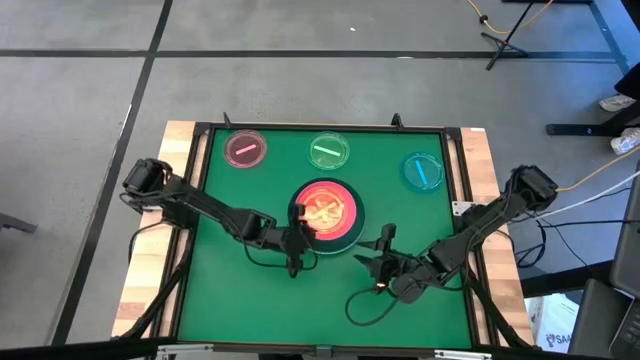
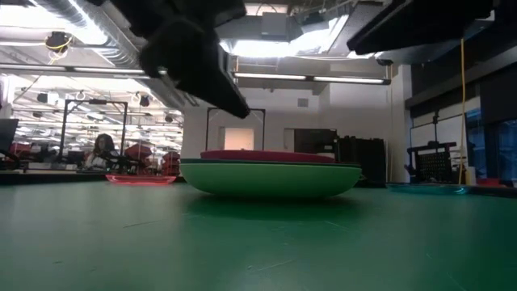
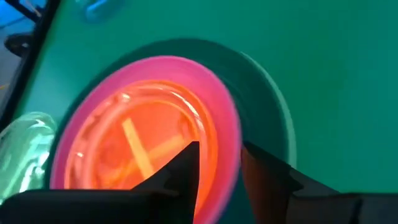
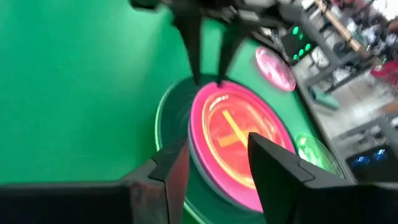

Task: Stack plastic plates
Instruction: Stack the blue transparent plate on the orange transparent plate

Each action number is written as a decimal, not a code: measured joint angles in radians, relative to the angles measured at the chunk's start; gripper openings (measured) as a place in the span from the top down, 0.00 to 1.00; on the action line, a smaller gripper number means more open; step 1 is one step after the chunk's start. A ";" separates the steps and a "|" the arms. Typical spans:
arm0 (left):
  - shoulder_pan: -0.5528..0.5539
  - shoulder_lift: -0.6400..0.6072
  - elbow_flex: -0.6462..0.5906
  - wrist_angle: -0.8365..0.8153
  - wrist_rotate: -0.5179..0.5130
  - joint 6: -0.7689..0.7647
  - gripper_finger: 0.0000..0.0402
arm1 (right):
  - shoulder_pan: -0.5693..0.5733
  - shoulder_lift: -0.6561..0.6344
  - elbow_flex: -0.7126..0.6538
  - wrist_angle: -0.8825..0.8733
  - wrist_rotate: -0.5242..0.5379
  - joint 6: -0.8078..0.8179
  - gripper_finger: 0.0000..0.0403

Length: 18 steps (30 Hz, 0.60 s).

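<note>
A stack (image 1: 325, 212) sits mid-table: a dark green plate with a pink plate on it and a clear amber dish (image 3: 140, 149) inside the pink one. The low view shows a light green underside (image 2: 271, 182) resting on the mat. My left gripper (image 1: 297, 218) is open at the stack's left rim. Its fingers stand either side of the pink rim (image 3: 227, 155), and its fingertip (image 2: 242, 111) hangs clear above the plates. My right gripper (image 1: 377, 245) is open just off the stack's near-right side, pointing at it (image 4: 217, 140).
Three small clear dishes lie along the far part of the green mat: pink (image 1: 246, 150), green (image 1: 328, 151) and blue (image 1: 423, 171). A raised black frame (image 1: 455, 180) borders the mat. Bare mat lies near and left of the stack.
</note>
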 joint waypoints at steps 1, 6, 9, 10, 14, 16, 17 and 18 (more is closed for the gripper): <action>-0.013 -0.001 -0.007 0.001 0.001 -0.016 0.72 | -0.006 -0.002 0.000 -0.015 -0.003 0.020 0.61; -0.095 -0.002 -0.059 0.017 0.000 -0.114 0.73 | -0.052 -0.026 0.000 -0.184 -0.017 0.163 0.61; -0.144 -0.006 -0.100 0.076 -0.044 -0.129 0.73 | -0.098 -0.046 0.000 -0.309 -0.033 0.269 0.61; -0.157 -0.014 -0.112 0.084 -0.057 -0.126 0.73 | -0.117 -0.055 0.000 -0.359 -0.045 0.304 0.61; -0.188 -0.085 -0.144 0.111 -0.062 -0.085 0.73 | -0.202 -0.069 0.000 -0.528 -0.089 0.423 0.61; -0.203 -0.134 -0.174 0.148 -0.060 -0.076 0.73 | -0.259 -0.069 0.000 -0.594 -0.117 0.464 0.61; -0.211 -0.161 -0.197 0.166 -0.059 -0.070 0.73 | -0.289 -0.069 0.000 -0.630 -0.131 0.478 0.61; -0.217 -0.187 -0.221 0.193 -0.059 -0.061 0.73 | -0.319 -0.067 0.000 -0.663 -0.144 0.486 0.61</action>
